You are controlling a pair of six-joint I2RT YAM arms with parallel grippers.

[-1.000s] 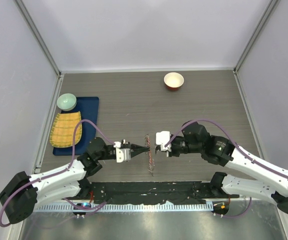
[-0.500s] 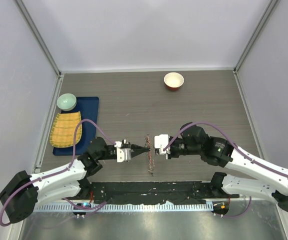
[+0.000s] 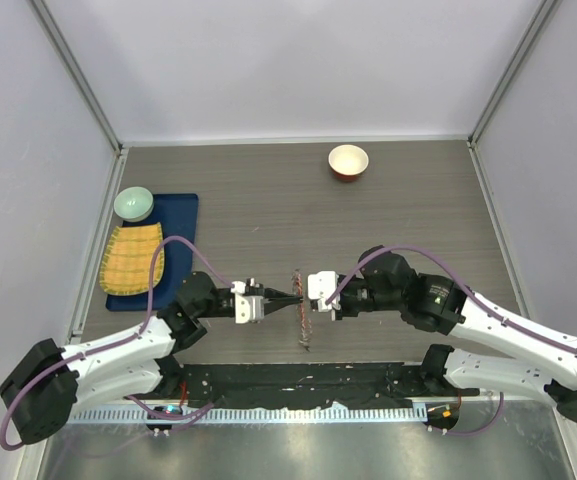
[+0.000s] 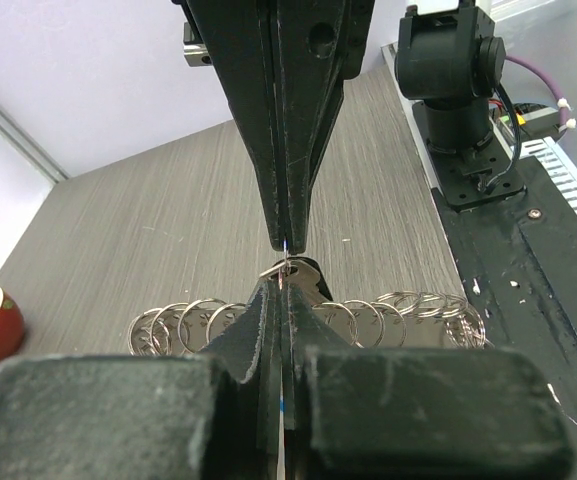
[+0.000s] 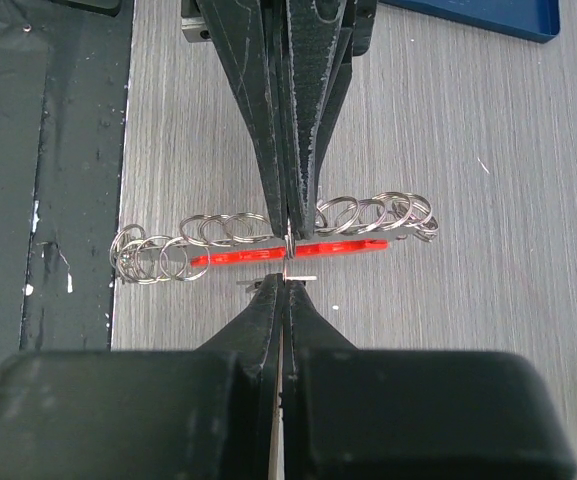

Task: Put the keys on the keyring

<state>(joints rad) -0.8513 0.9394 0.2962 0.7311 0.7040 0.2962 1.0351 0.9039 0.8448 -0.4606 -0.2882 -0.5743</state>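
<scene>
Shift: left gripper edged toward right gripper, over keyring (image 5: 348, 246).
Grip: both closed; held thing unclear.
Meaning: threading near.

Grey wood-grain table (image 3: 268, 200), pale walls (image 3: 288, 60), aluminium corner posts (image 3: 75, 70)
</scene>
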